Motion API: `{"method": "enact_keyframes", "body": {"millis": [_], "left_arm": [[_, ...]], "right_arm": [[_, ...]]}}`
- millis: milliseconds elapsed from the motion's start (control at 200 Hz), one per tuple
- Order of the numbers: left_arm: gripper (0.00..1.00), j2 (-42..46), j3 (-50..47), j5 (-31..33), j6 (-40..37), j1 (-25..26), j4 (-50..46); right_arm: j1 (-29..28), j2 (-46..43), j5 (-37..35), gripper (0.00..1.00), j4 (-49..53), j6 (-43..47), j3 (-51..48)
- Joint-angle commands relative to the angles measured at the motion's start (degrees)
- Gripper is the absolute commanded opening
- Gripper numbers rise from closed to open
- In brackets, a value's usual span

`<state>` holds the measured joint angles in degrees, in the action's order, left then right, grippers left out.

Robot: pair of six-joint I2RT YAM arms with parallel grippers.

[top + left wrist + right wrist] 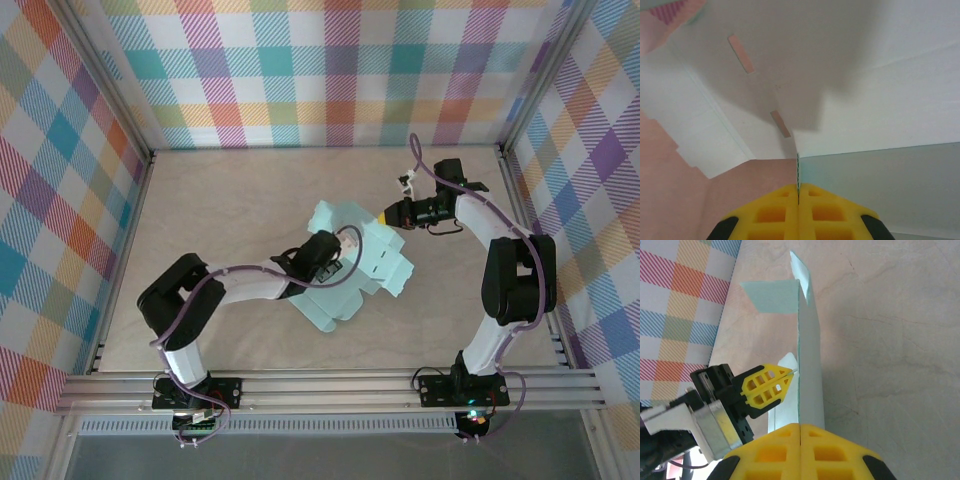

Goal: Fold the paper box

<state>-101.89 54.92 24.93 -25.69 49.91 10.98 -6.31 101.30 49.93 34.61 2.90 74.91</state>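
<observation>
The paper box [365,268] is a pale mint-green die-cut sheet with flaps, held partly lifted off the tabletop in the middle. My left gripper [340,248] reaches into it from the left, and in the left wrist view its yellow fingers [775,212] are shut on a thin edge of the card [880,100]. My right gripper [386,216] meets the sheet's far right edge. Its yellow fingers [835,452] are shut on an upright panel of the card [809,355]. The left gripper [790,372] shows beyond that panel, pinching the sheet from the other side.
The beige tabletop [220,200] is boxed in by plaid walls [330,70] at the back and on both sides. An aluminium rail [330,385] runs along the near edge by the arm bases. A purple cable [425,165] loops over the right arm.
</observation>
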Motion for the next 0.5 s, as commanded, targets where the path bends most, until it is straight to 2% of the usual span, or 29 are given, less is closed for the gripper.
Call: {"method": "enact_keyframes", "body": {"millis": [0, 160, 260, 340, 400, 495], "left_arm": [[0.0, -2.56, 1.95, 12.69, -3.91, 3.0, 8.0], [0.0, -3.73, 2.74, 13.78, -1.9, 3.63, 9.02], [0.01, -2.36, 2.23, 9.93, 1.33, 2.81, 7.82], [0.08, -1.06, 1.96, 4.05, 4.77, 1.27, 6.25], [0.19, -0.05, 1.34, 0.34, 6.92, 0.09, 6.0], [0.26, 1.78, -0.03, -4.0, 10.03, -1.61, 6.89]], "right_arm": [[-0.09, 1.06, 0.31, 0.0, -1.09, -0.61, -0.55], [-0.05, 0.86, -0.17, 0.0, -0.93, -0.35, -0.62], [-0.04, 0.49, -1.56, 0.0, -0.93, -0.09, -0.9], [-0.09, 0.24, -3.52, 0.0, -0.96, 0.0, -0.99], [-0.17, -0.15, -5.14, 0.0, -1.46, 0.01, -1.29], [-0.26, -1.1, -7.33, 0.0, -2.58, 0.39, -2.21]]}}
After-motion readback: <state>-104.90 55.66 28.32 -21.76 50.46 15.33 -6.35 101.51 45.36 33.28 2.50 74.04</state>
